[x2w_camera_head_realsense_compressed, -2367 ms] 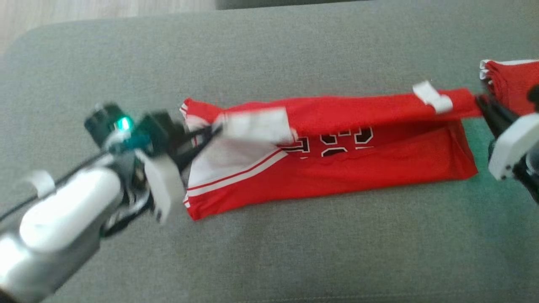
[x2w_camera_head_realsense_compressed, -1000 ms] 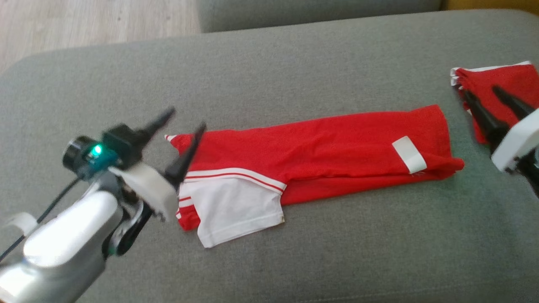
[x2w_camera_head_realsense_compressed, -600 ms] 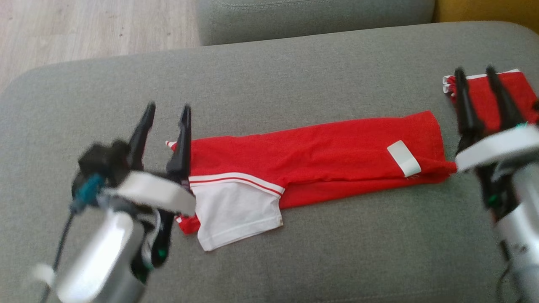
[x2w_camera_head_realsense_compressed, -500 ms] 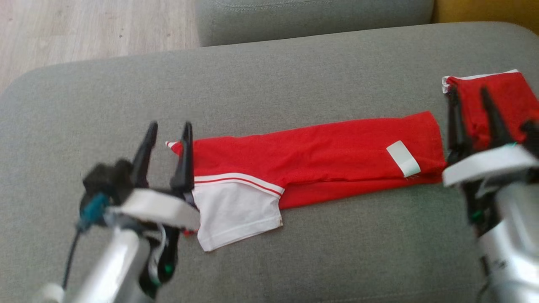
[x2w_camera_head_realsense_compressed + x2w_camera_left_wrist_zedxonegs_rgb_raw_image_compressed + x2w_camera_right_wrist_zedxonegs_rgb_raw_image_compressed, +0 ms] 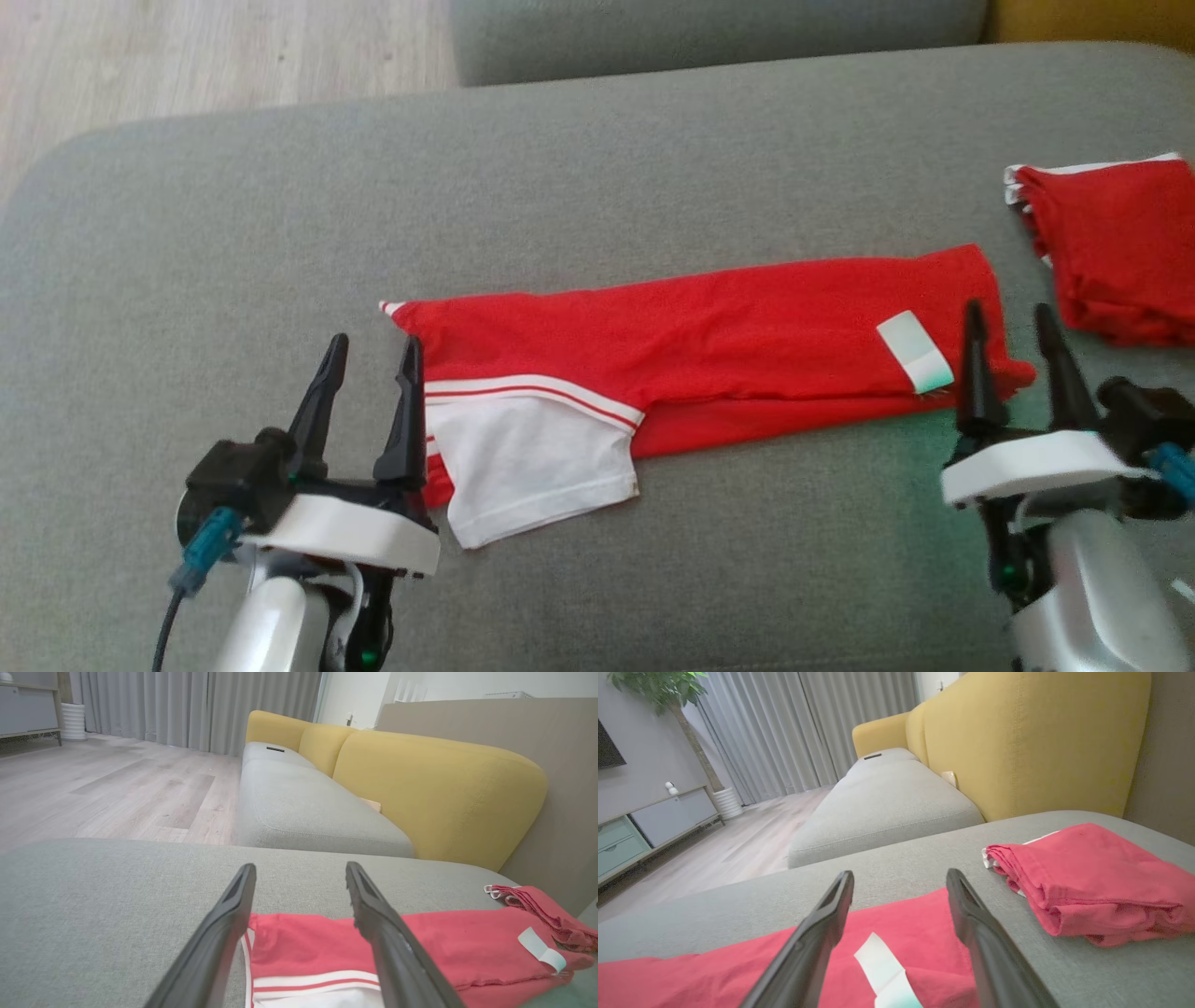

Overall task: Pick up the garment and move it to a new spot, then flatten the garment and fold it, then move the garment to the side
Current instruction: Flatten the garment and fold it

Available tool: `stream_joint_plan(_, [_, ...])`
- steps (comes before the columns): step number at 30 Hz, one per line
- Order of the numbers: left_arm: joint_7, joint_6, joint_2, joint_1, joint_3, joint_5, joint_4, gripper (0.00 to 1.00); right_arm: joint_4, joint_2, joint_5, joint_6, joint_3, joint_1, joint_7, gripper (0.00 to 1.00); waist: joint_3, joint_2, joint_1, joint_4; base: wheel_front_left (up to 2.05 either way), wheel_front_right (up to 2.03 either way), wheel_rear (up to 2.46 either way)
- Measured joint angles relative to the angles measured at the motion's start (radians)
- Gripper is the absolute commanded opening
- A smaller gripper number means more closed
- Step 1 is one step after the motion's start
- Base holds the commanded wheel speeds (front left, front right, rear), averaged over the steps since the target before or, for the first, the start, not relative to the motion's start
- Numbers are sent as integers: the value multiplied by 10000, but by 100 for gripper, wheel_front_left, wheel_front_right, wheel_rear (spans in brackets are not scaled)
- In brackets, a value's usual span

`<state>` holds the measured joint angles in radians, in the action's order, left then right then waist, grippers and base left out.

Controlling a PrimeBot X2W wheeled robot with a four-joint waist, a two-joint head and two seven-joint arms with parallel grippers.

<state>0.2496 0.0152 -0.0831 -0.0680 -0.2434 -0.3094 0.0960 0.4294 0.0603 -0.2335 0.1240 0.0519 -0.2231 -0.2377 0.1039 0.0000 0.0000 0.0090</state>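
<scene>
From the head we see the garment point(image 5: 709, 345) folded long across the cushion's point(image 5: 597, 187) middle, left gripper point(image 5: 373, 343) spread at its left end, right gripper point(image 5: 1007, 309) spread at its right. Each wrist view shows our fingers point(image 5: 224, 933) apart and empty, the garment just beyond.

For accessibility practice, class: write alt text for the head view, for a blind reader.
A red garment, folded into a long strip, lies on a grey cushion. The left gripper and right gripper flank its ends, jaws open; a second folded garment lies far right.
</scene>
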Motion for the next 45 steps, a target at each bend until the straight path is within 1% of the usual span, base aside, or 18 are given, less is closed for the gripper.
stream_joint_plan(2, [0, -224, 79, -18, 71, 196, 46, 100, 58, -63, 232, 0, 424, -51, 98, 100, 124, 0, 0, 63, 0, 0, 0])
stream_joint_plan(5, [0, -499, 203, -100, 174, 387, 167, 100, 506, -104, 548, 0, 1195, -295, 334, 100, 300, 0, 0, 160, 0, 0, 0])
stream_joint_plan(8, [0, -683, 263, -267, 211, 531, 316, 100, 1264, -104, 570, 0, 1751, -616, 581, 100, 463, 0, 0, 255, 0, 0, 0])
stream_joint_plan(11, [0, -752, 286, -343, 232, 546, 397, 100, 2196, -117, 499, 0, 2150, -884, 719, 100, 600, 0, 0, 322, 0, 0, 0])
stream_joint_plan(18, [0, -857, 320, -394, 207, 619, 560, 100, 4180, -125, 487, 0, 2418, -1569, 535, 100, 820, 0, 0, 377, 0, 0, 0])
stream_joint_plan(23, [0, -857, 326, -532, 207, 619, 658, 100, 5091, -100, 433, 0, 2330, -2152, 221, 100, 895, 0, 0, 367, 0, 0, 0])
stream_joint_plan(27, [0, -857, 337, -756, 215, 648, 656, 100, 5632, -19, 148, 0, 1992, -2479, -15, 100, 904, 0, 0, 327, 0, 0, 0])
stream_joint_plan(28, [0, -857, 337, -775, 219, 648, 656, 100, 5762, 4, 56, 0, 1854, -2551, -42, 85, 891, 0, 0, 311, 0, 0, 0])
stream_joint_plan(29, [0, -857, 337, -773, 219, 648, 656, 100, 5852, 17, -36, 0, 1756, -2611, -61, 15, 879, 0, 0, 293, 0, 0, 0])
stream_joint_plan(30, [0, -855, 339, -771, 217, 648, 656, 100, 5898, 23, -86, 0, 1672, -2640, -102, 0, 865, 0, 0, 279, 0, 0, 0])
stream_joint_plan(33, [0, -853, 341, -768, 209, 646, 662, 100, 5963, -13, -113, 0, 1582, -2647, -119, 0, 794, 0, 0, 240, 0, 0, 0])
stream_joint_plan(36, [0, -844, 343, -763, 205, 629, 675, 100, 5860, -77, 284, 0, 1975, -2623, -121, 0, 678, 0, 0, 224, 0, 0, 0])
stream_joint_plan(39, [0, -840, 345, -747, 217, 600, 675, 100, 5448, -98, 920, 2, 2790, -2553, -121, 0, 544, 0, 0, 237, 0, 0, 0])
stream_joint_plan(41, [0, -796, 345, -716, 236, 596, 673, 100, 4777, -88, 1839, 0, 4071, -2525, -121, 0, 386, 0, 0, 268, 0, 0, 0])
stream_joint_plan(43, [0, -780, 345, -646, 238, 537, 673, 100, 4546, -90, 2119, 0, 4182, -2434, -123, 0, 316, 0, 0, 280, 0, 0, 0])
stream_joint_plan(45, [0, -765, 343, -539, 240, 508, 681, 100, 4460, -113, 2136, 0, 4023, -2347, -123, 0, 240, 0, 0, 288, 0, 0, 0])
